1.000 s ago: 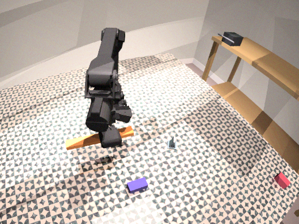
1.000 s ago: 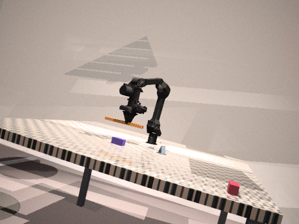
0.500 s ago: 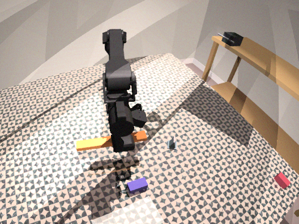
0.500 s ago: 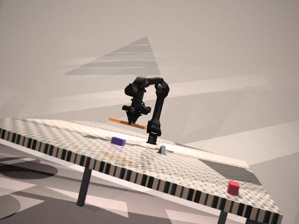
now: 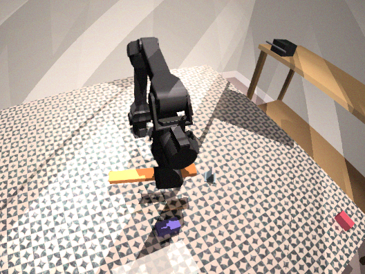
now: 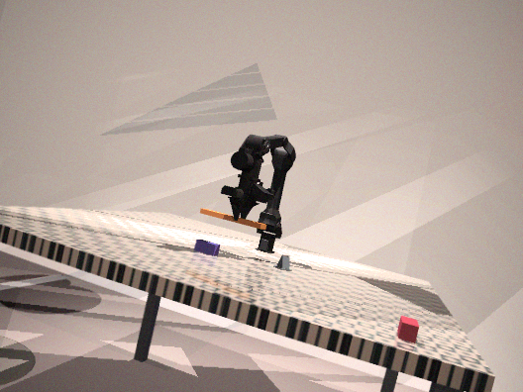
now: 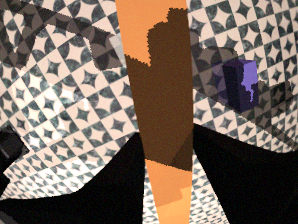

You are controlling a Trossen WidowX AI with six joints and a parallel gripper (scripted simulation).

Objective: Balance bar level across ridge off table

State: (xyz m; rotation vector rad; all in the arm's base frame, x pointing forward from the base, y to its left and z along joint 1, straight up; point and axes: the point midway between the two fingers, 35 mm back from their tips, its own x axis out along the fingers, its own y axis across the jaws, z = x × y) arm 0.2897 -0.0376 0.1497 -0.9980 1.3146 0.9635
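An orange bar (image 5: 126,176) (image 6: 217,214) (image 7: 162,110) is held in the air above the table, roughly parallel to the tabletop. My gripper (image 6: 240,218) (image 7: 165,133) is shut on the bar right of its middle; in the top view the arm hides the fingertips. The small grey ridge (image 5: 209,176) (image 6: 283,263) stands on the table, to the right of the bar's right end in the top view. Bar and ridge are apart. The ridge is not seen in the wrist view.
A purple block (image 5: 168,227) (image 6: 206,247) (image 7: 241,85) lies on the patterned table (image 5: 242,221) (image 6: 322,297), nearer the top view than the bar. A red block (image 5: 344,221) (image 6: 408,329) sits near the table's edge. A wooden shelf (image 5: 325,72) with a black box (image 5: 283,48) stands beyond the right edge.
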